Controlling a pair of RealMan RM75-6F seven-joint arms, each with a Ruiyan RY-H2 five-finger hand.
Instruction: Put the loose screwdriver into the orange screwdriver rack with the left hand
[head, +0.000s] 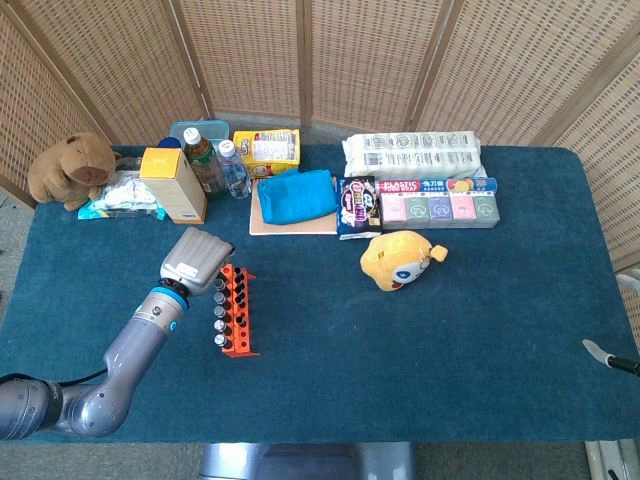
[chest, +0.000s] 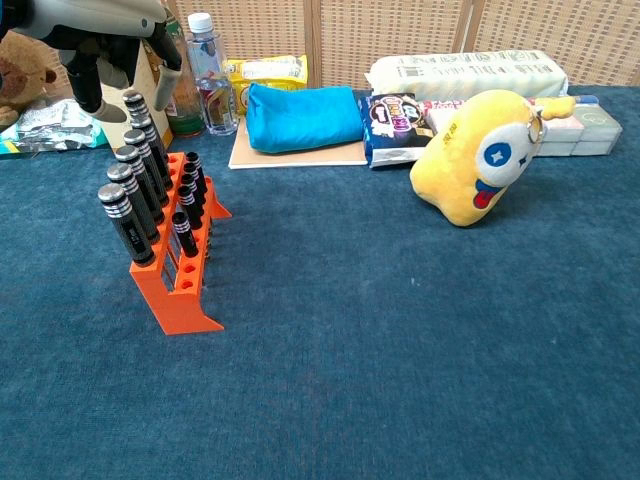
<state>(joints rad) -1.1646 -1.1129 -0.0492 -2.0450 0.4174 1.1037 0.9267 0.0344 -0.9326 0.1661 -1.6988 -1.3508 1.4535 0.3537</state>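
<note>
The orange screwdriver rack (chest: 183, 285) (head: 239, 312) stands on the blue cloth at front left, with several black-handled screwdrivers upright in it. The farthest screwdriver (chest: 137, 112) is in my left hand, not yet seated in the rack's far end. My left hand (chest: 97, 28) (head: 197, 257) hovers just above that end, its fingers (chest: 86, 88) to either side of the handle's top. Only a sliver of my right hand (head: 610, 357) shows at the right edge of the head view; its fingers cannot be made out.
A yellow plush toy (chest: 478, 156) lies right of centre. Along the back stand a capybara plush (head: 72, 168), a yellow box (head: 173, 184), bottles (chest: 208, 72), a blue pouch (chest: 300, 116), snack packs (head: 358, 205) and a tissue pack (head: 412, 153).
</note>
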